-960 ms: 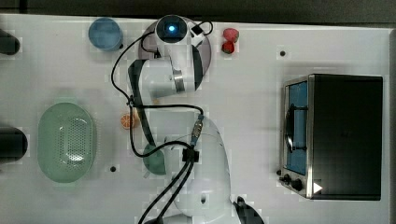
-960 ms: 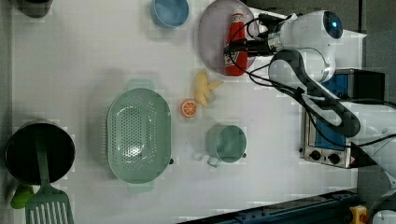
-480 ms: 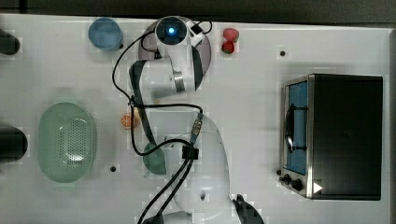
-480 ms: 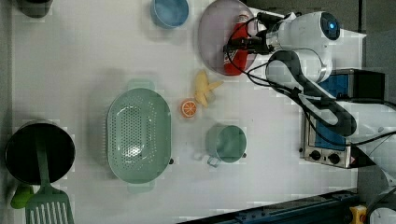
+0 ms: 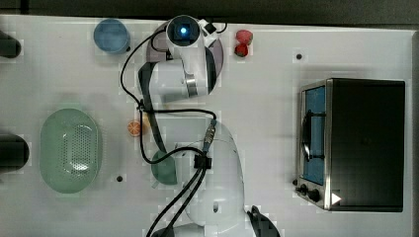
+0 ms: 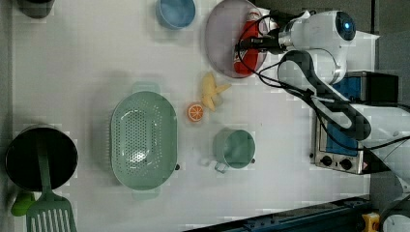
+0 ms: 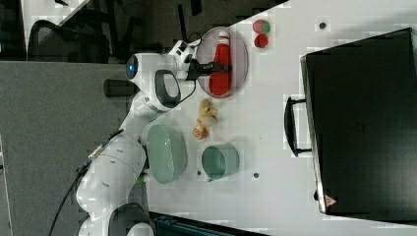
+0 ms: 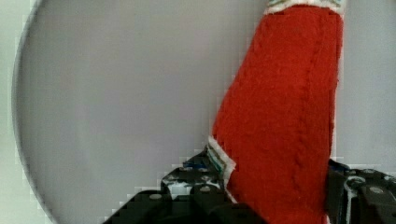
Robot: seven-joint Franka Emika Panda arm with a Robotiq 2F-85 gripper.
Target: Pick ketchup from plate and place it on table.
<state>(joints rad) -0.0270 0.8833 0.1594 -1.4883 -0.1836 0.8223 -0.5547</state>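
Lowered since before, fingers now flank the ketchup on the plate, clamped on it.

No readable text, label, brand, number or sign anywhere

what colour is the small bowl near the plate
Blue: the small round blue bowl beside the large greyish-lilac plate, clearest in the left view.

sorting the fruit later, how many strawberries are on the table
2: both strawberries sit side by side on the table, right of the plate in the top view; none look hidden.
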